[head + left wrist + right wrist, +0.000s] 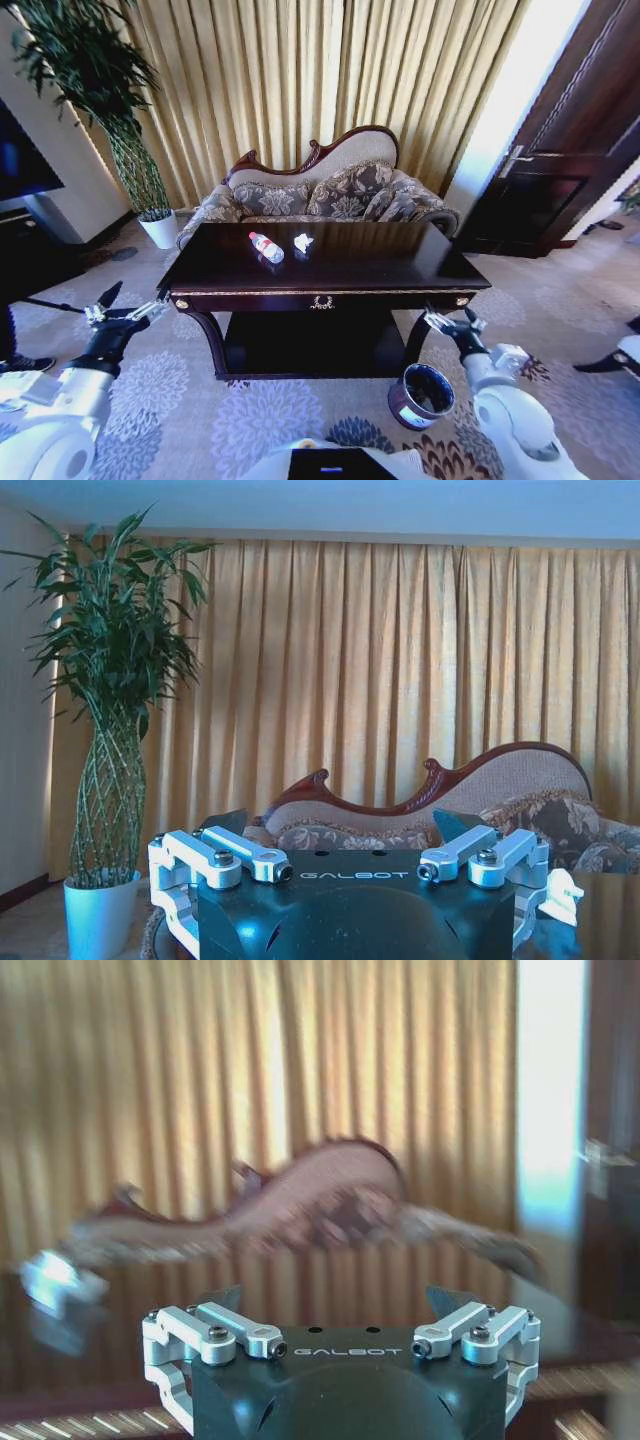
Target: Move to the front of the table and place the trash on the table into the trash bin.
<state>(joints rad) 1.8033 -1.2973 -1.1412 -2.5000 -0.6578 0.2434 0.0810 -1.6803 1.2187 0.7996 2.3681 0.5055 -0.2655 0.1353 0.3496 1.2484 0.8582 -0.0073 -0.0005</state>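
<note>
The dark glossy table [400,262] stands in front of me. On its top lie a small clear bottle [266,247] with a red cap and, just to its right, a crumpled white paper wad [303,242]. The round dark trash bin [421,396] sits on the carpet by the table's front right leg. My left gripper [135,300] is open and empty off the table's front left corner. My right gripper [450,318] is open and empty by the front right corner, just above the bin. The left wrist view looks past the open left gripper [345,825] to the paper wad [560,895].
A carved-back patterned sofa [320,195] stands right behind the table, with curtains [300,70] beyond it. A tall plant in a white pot [160,228] is at the back left and a dark door [560,170] at the right. Flowered carpet [250,420] lies before the table.
</note>
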